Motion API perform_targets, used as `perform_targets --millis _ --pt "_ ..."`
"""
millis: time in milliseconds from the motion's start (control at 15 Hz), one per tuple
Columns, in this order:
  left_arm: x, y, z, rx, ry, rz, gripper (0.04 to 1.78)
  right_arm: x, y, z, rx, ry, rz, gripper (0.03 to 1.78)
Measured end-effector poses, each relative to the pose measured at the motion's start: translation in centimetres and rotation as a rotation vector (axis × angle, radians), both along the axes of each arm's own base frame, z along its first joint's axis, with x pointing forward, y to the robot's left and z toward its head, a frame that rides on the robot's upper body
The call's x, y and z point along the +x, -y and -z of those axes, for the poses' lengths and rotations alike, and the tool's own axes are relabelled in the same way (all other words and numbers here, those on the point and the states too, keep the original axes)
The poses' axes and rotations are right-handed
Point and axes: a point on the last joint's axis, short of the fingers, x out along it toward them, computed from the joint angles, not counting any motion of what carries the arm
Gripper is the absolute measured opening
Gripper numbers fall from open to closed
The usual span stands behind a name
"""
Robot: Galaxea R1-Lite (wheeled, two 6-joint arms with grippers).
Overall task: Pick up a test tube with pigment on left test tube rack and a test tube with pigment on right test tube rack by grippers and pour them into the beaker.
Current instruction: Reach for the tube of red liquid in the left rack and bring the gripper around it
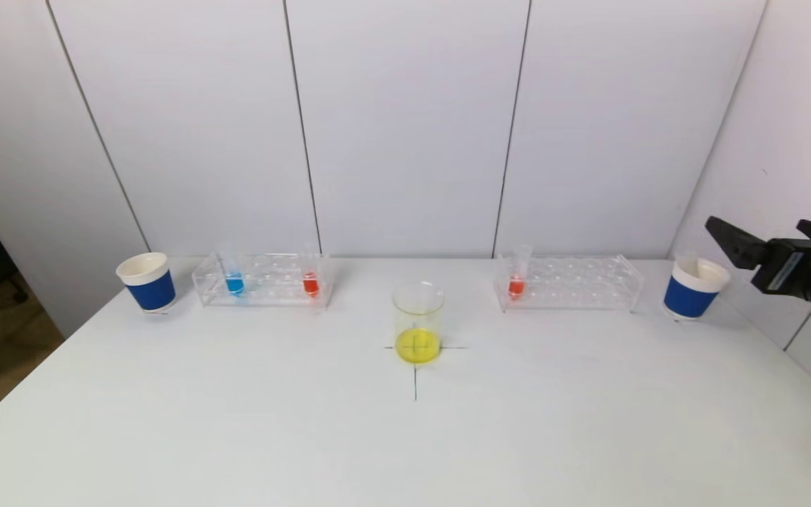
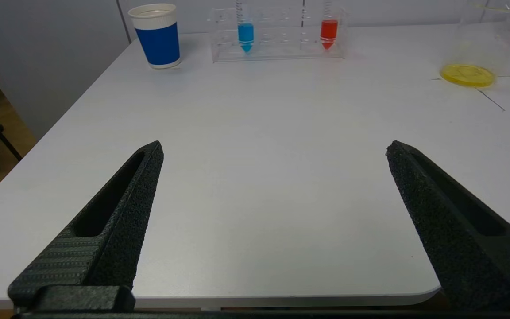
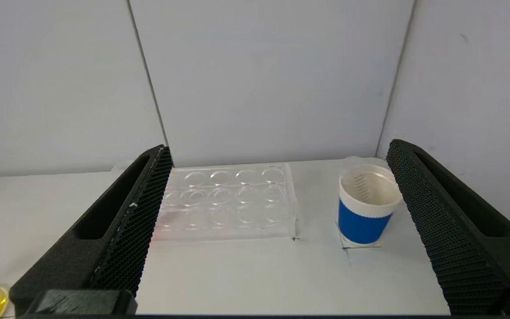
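Two grippers, both spread, empty: right gripper (image 1: 764,236) short of the right cup (image 1: 693,287) and higher; left gripper (image 2: 272,150) facing the left rack (image 2: 277,37).

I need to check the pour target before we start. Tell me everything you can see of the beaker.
The beaker is a clear, glass-like cylinder with an open top and a slightly flared rim. It stands upright on the white table, at the centre of a cross drawn there, between the two racks and nearer the robot. A shallow layer of yellow liquid covers its bottom; the rest is empty. Nothing but the table touches it.
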Motion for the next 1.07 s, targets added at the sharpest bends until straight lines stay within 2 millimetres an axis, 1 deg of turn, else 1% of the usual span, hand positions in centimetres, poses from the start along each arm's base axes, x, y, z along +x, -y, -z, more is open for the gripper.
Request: perform_targets --millis 267,533,667,867,1067 --pt "0.0 0.0 0.0 0.000 0.000 0.000 1.76 -6.3 -0.2 -0.8 0.019 0.081 0.019 1.76" --pt "0.0 0.0 0.0 0.000 0.000 0.000 1.76 -12.3 -0.4 -0.3 0.032 0.092 -0.006 1.76" --pt "0.0 0.0 0.0 0.000 0.000 0.000 1.76 -15.2 -0.5 0.3 0.034 0.084 -0.033 1.76" --pt "0.0 0.0 0.0 0.000 0.000 0.000 1.76 -19.2 -0.6 1.9 0.034 0.065 -0.062 1.76" --pt "0.0 0.0 0.0 0.000 0.000 0.000 1.76 -22.3 -0.7 3.9 0.029 0.049 -0.071 1.76"
